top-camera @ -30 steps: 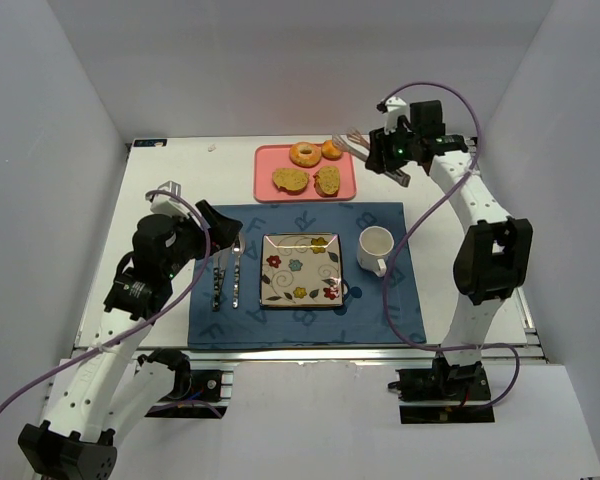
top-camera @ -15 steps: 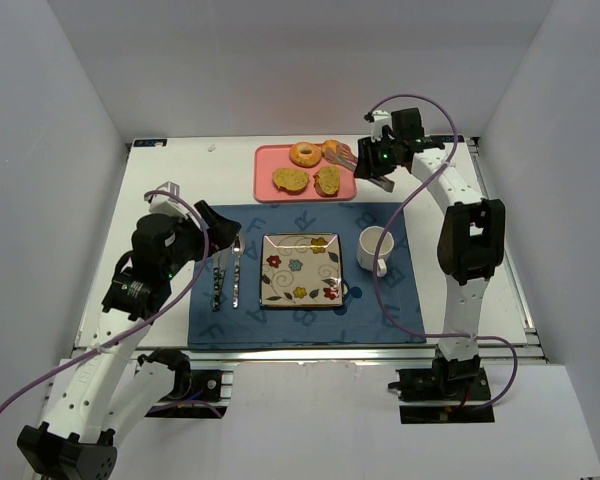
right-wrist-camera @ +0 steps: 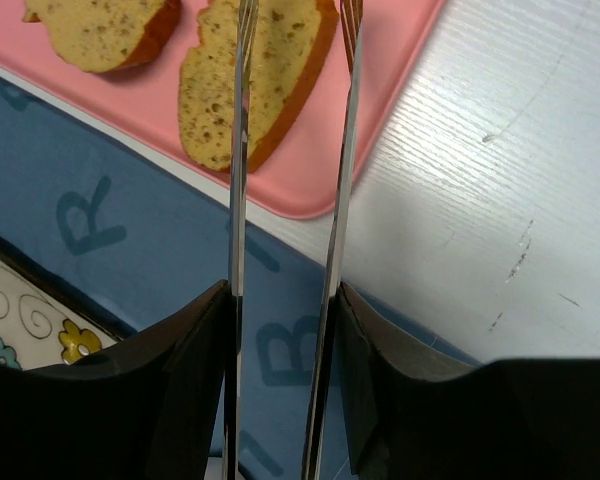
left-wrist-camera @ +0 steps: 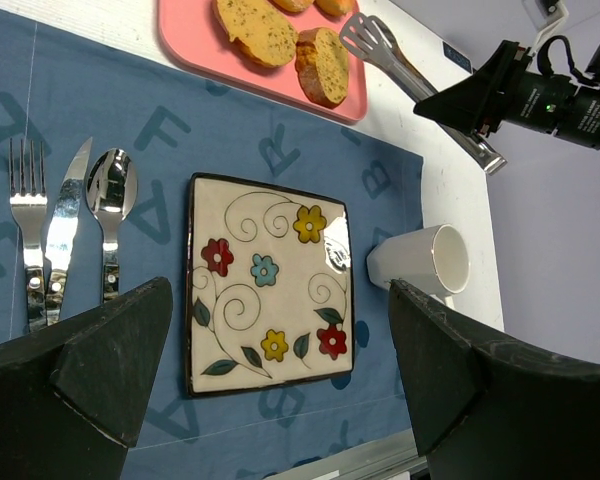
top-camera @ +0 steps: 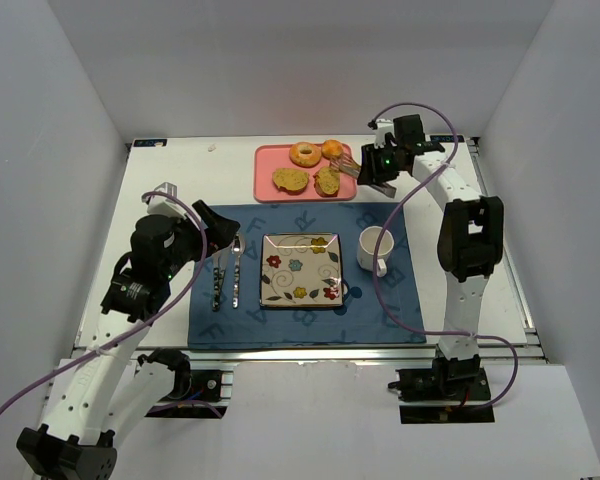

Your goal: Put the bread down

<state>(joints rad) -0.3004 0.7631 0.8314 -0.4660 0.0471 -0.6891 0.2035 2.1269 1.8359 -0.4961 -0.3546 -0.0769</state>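
Clamping tongs [left-wrist-camera: 390, 55], right gripper [top-camera: 375, 172] holds them partly spread over bread slice [right-wrist-camera: 210, 100] at tray's [right-wrist-camera: 310, 170] four o'clock, arm stretched forward.

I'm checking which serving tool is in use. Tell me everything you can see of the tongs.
The tongs are shiny metal: two long thin arms ending in slotted heads. The right hand grips them around the middle, arms parted. They reach over the pink tray, one arm crossing a bread slice and the other running along its edge. Whether the tips touch it cannot be told.
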